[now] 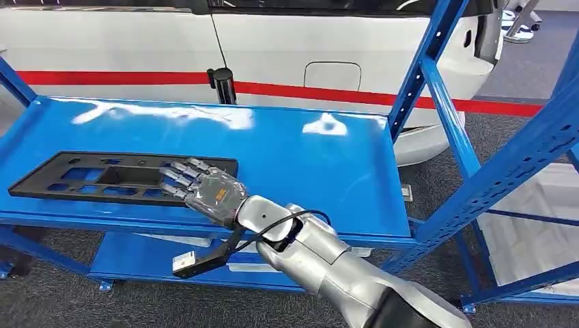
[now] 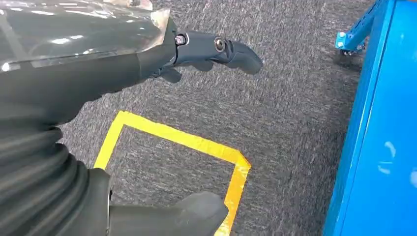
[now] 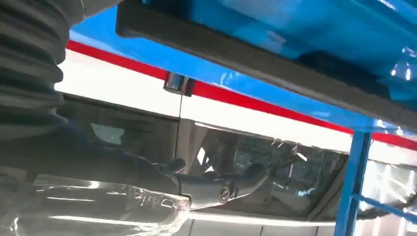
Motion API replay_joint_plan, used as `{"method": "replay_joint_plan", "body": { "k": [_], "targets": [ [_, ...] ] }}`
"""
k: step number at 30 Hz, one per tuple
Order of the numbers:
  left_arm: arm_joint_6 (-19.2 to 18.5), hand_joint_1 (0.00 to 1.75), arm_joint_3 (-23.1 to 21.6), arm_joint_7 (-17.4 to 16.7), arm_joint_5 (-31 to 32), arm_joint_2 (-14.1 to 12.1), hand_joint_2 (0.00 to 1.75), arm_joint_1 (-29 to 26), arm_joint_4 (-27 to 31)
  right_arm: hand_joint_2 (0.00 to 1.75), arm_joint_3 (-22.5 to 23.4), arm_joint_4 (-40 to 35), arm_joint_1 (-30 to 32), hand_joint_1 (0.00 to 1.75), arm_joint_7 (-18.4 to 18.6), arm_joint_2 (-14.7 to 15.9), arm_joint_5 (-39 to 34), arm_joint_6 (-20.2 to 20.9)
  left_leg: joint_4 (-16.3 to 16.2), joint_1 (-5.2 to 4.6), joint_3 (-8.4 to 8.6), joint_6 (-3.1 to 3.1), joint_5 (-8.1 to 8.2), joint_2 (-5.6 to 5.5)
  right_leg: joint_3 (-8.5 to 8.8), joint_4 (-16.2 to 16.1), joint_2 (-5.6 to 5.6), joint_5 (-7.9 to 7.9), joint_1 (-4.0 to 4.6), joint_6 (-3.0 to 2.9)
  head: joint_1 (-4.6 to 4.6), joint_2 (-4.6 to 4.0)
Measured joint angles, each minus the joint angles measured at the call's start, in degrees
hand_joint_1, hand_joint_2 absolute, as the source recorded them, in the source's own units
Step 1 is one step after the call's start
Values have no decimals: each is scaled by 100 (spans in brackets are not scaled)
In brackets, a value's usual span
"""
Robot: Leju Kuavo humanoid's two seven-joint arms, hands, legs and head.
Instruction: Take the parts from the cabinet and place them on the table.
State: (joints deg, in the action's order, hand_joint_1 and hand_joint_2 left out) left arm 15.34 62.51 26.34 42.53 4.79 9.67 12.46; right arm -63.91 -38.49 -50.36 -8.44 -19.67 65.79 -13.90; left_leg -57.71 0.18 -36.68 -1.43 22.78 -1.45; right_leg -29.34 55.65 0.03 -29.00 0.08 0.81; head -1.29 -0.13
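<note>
Reaching in from below, the right hand (image 1: 208, 191) extends over the near right end of the black part (image 1: 102, 179), a flat perforated panel lying on the blue shelf (image 1: 307, 164) of the cabinet. Its fingers (image 1: 179, 176) are stretched out and slightly apart above the panel's right end; whether they touch its surface cannot be told, and nothing is gripped. The rest of the panel runs away from the fingertips toward the shelf's far left end. Beyond the fingers, behind the shelf, stands a white vehicle body behind a red barrier belt. The left hand (image 2: 147, 64) hangs over grey carpet, its fingers (image 2: 231, 51) extended and holding nothing; past the fingertips lie yellow floor tape (image 2: 196, 142) and the blue cabinet's edge (image 2: 378, 123).
</note>
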Motion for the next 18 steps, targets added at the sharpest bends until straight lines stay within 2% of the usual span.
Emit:
{"method": "replay_joint_plan", "body": {
  "k": [4,5,18],
  "targets": [
    [0,0,-2,0,0,4,175,2,0,175,-2,90,0,0,33,-2,-15,44,0,0,0,0,0,0,0,0,0,0,0,0,0,0],
    [0,0,-2,-4,2,7,0,2,0,175,-7,107,0,0,57,-2,-20,46,0,0,0,0,0,0,1,0,0,0,0,0,2,0],
    [0,0,-26,-107,59,15,0,34,0,175,-50,328,-48,0,413,-4,-66,59,0,0,1,0,0,0,1,0,0,1,0,0,0,0]
  ]
}}
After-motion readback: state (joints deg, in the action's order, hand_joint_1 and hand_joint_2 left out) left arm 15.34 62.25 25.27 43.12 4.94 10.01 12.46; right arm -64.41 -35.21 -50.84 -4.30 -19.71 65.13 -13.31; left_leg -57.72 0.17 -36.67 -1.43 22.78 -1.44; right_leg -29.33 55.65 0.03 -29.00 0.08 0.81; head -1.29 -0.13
